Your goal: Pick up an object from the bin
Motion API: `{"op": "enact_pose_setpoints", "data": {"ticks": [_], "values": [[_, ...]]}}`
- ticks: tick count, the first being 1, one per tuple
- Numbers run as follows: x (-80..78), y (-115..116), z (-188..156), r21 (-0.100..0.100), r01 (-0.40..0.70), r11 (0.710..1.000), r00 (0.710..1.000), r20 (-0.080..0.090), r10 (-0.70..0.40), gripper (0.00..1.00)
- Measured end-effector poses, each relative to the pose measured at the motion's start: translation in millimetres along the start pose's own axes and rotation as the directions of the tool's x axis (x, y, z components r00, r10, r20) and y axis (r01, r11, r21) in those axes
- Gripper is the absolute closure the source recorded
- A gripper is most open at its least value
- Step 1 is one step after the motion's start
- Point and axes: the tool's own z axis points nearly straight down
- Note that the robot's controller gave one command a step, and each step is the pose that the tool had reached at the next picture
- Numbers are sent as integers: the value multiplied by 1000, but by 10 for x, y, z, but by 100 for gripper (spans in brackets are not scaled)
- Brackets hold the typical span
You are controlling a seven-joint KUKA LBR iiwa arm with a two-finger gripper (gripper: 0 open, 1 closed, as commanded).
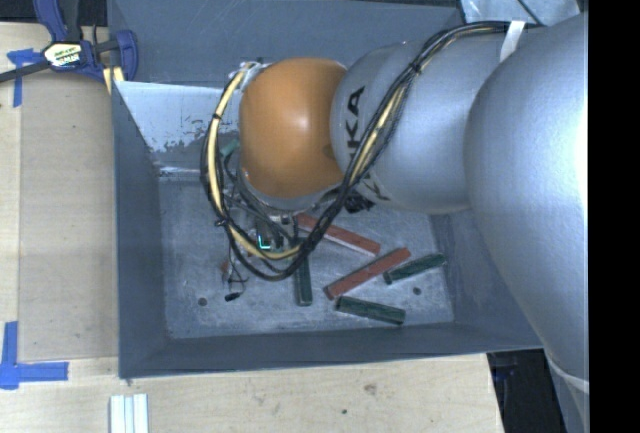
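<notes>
- Camera view looks down into the grey metal bin [135, 271], with the arm [480, 121] coming in over the right edge and covering most of the bin's right half
- the orange cover [285, 126] on the wrist sits over the middle of the bin, a bit closer to the back edge, with yellow and black cables [214, 156] looping down its left side
- the gripper [262, 239] hangs right under that cover, low over the bin floor, roughly midway between the left and right walls; it's mostly buried in cable, so honestly can't tell if it's open or closed, or if anything is in it
- nearest stuff: a reddish-brown stick [350, 241] just right of the gripper, its left end running in under the cables, and a short dark green stick [303, 287] just below and to the right, pointing at the front edge
- further toward the right wall there's a slanted reddish-brown stick [370, 272], with a long dark green stick [417, 267] right by its upper end
- one more, a flat dark green stick [372, 311], lies close to the front edge, just below the slanted one
- small reddish scrap [226, 268] on the floor left of the gripper, too tiny to name
</notes>
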Motion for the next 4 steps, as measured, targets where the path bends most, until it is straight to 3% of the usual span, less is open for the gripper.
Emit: {"op": "enact_pose_setpoints", "data": {"ticks": [1, 2, 3, 4], "values": [[-151, -190, 255, -3, 69, 998, 998, 14, -69, 0], [-292, -534, 747, 2, 147, 989, 989, 4, -147, 0], [-340, -455, 727, 1, 238, 971, 971, 9, -238, 0], [-318, -509, 735, 0, 173, 985, 985, 7, -173, 0]]}}
